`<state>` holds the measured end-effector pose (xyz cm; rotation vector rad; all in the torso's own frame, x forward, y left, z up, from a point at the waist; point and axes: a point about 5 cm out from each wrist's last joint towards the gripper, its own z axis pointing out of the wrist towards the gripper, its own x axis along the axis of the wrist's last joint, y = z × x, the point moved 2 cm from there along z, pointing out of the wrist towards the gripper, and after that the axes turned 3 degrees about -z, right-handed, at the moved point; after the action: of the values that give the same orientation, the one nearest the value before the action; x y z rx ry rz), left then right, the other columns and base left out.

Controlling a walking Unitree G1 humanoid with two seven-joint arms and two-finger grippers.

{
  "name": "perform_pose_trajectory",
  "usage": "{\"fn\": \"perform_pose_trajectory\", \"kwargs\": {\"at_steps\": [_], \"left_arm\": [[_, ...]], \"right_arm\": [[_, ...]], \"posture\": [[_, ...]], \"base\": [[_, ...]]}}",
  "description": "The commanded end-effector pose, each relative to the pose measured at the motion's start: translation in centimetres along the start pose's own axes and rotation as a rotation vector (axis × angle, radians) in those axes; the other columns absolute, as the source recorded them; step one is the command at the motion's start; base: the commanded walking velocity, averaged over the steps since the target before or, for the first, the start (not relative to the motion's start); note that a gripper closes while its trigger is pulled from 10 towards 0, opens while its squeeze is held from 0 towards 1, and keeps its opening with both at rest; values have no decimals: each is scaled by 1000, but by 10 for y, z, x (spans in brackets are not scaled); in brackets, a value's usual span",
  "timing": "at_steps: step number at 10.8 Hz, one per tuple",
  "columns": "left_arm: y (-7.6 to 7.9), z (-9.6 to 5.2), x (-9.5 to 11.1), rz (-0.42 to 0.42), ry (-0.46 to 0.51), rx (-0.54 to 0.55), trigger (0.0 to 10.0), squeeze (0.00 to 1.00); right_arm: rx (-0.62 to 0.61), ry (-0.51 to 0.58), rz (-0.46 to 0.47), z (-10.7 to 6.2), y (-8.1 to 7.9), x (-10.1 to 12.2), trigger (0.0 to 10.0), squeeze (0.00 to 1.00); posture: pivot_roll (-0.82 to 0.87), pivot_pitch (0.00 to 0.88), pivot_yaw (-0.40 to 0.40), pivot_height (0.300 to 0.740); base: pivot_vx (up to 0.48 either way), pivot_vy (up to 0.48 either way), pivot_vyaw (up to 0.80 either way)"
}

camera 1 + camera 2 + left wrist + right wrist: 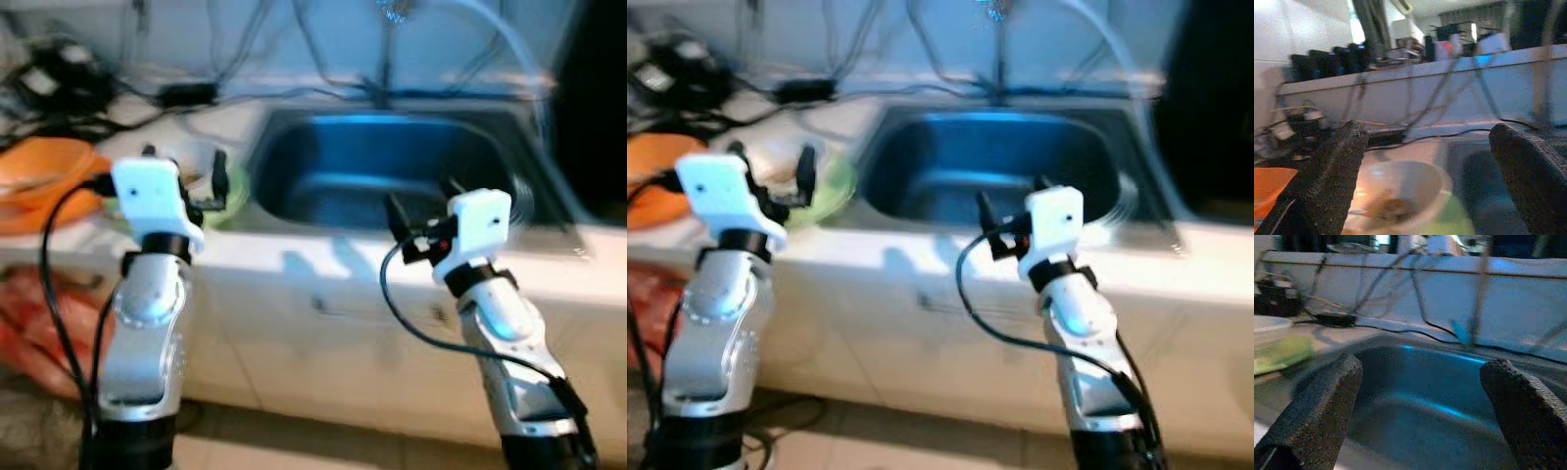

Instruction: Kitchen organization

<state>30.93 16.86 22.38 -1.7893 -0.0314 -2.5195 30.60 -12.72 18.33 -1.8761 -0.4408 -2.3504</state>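
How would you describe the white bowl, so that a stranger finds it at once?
Start at the steel sink set in the white counter. Just to its left lies a green plate, and the white bowl sits on it. Beyond it lies an orange dish; the bowl alone is white.

A pale worktop (294,257) is seen running across the middle of the frame, with a steel sink (387,176) sunk into it at upper centre, lit in a bluish tone. White cabinet fronts (333,343) are seen below the worktop, and a strip of light floor (323,446) along the bottom edge. A pale wall (235,34) is seen across the top, crossed by dark cables (118,93). A dark area is seen at the upper right. The whole picture is blurred.
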Motion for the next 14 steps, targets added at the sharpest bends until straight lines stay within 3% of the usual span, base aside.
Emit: {"fn": "perform_pose_trajectory", "kwargs": {"at_steps": [1, 3, 7, 10, 14], "left_arm": [[-9, 0, 2, 15, 1, 32, 10000, 0], [-9, 0, 2, 7, 4, 41, 10000, 0], [-5, -1, -3, 8, -19, 22, 10000, 0], [15, 0, -4, -8, -17, -98, 10000, 0], [22, 3, -8, -33, -41, -146, 10000, 0]], "right_arm": [[36, 19, 5, 3, -11, 5, 10000, 0], [43, 19, 4, 3, -12, 4, 10000, 0], [45, 18, 5, 3, -14, 3, 10000, 0], [37, 17, 23, 3, -14, 2, 10000, 0], [46, -3, 47, 3, -14, 1, 10000, 0]], "posture": [[52, 29, 60, 740], [53, 31, 59, 740], [56, 31, 62, 740], [57, 32, 62, 740], [54, 35, 65, 740]], "base": [[386, 285, 0], [159, 152, 0], [0, 0, 520], [0, 0, 0], [0, 0, 0]]}}
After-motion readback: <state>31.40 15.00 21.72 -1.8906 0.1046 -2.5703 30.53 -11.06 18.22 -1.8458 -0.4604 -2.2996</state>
